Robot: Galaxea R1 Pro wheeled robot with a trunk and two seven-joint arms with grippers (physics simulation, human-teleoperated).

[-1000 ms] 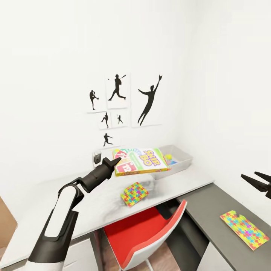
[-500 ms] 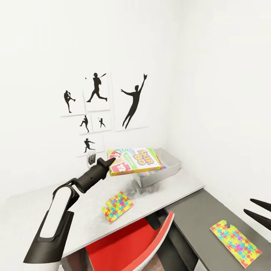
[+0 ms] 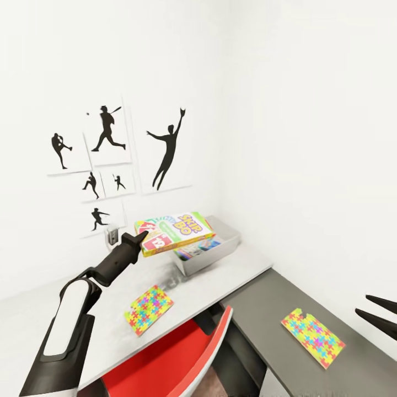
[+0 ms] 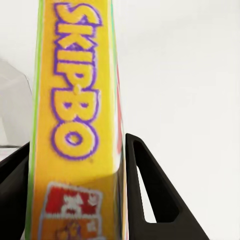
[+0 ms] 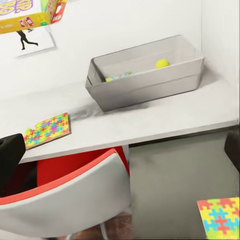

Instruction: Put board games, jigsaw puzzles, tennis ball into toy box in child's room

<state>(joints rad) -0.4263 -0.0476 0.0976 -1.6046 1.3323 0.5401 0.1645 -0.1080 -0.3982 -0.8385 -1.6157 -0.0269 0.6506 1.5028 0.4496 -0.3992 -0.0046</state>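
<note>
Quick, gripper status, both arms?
Left gripper: shut on the Skip-Bo board game, held in the air by the toy box.
Right gripper: open, holding nothing.

Open air lies above the toy box (image 3: 220,252), though the held board game (image 3: 173,232) overhangs its near end.

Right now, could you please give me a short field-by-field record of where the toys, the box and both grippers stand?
left gripper: shut on the Skip-Bo game box, held in the air beside the toy box
toy box: on the pale table, holds the tennis ball and a flat printed item
puzzle on pale top: lying flat, outside the box
puzzle on dark section: lying flat, outside the box
right gripper: open, empty
red chair: at the table
</note>
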